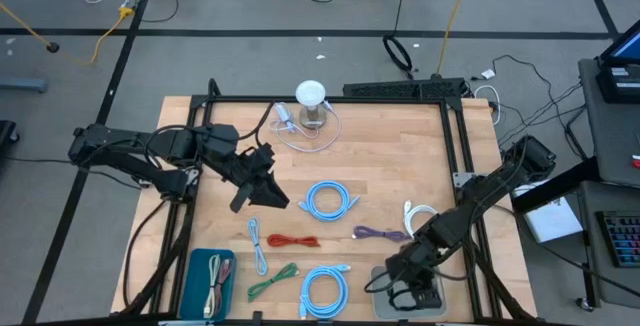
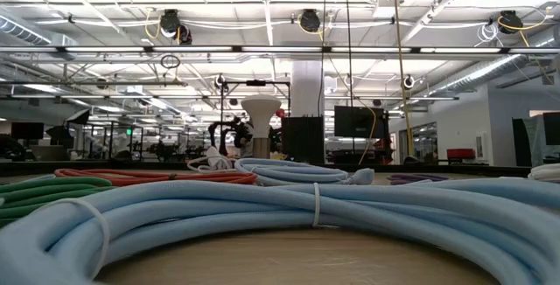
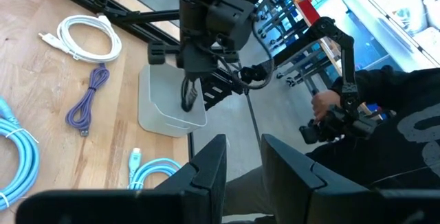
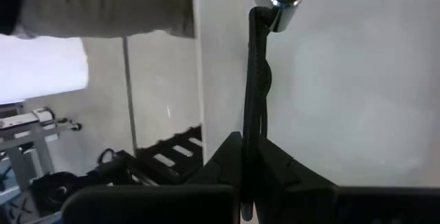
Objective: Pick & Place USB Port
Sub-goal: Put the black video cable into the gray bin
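The right gripper (image 1: 412,284), at five o'clock on the table, pinches a black USB cable (image 4: 256,93) above the grey tray (image 1: 382,306). Lower it straight, then release so the plug lands inside. The left gripper (image 1: 262,188) waits at nine o'clock, fingers slightly parted and empty.

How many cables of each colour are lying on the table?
Counted in the high view, loose cables on the wood only:
Light blue: 3
White: 1
Purple: 1
Red: 1
Green: 1
Total: 7
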`<state>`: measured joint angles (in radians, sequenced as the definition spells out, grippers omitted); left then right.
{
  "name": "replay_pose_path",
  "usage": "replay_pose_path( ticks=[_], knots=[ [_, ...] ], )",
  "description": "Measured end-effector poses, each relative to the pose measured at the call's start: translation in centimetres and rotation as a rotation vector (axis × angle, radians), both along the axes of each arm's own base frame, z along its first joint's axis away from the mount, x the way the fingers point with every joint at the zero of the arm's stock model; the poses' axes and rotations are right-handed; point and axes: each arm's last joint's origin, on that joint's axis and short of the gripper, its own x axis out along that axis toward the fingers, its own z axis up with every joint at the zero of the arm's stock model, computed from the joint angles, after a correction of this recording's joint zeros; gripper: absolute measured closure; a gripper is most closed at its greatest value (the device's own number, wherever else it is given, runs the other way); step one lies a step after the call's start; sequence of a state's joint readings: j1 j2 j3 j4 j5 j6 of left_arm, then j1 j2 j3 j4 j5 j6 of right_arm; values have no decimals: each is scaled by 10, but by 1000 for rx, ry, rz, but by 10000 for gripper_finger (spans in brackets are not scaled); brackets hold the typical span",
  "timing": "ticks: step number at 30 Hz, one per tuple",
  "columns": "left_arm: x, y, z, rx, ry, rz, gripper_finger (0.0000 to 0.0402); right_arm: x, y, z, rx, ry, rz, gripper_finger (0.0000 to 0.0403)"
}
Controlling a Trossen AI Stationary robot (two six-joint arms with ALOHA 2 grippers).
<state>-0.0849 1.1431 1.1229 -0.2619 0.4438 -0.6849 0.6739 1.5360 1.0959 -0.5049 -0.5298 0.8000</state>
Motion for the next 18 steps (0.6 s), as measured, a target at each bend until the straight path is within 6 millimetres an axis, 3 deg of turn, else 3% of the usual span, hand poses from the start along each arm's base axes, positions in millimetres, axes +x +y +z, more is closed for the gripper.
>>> replay_pose_path(
  ticks=[18],
  knots=[
    [0,0,0,8,-6,-1,309,1,4,4,78,12,23,401]
  ],
)
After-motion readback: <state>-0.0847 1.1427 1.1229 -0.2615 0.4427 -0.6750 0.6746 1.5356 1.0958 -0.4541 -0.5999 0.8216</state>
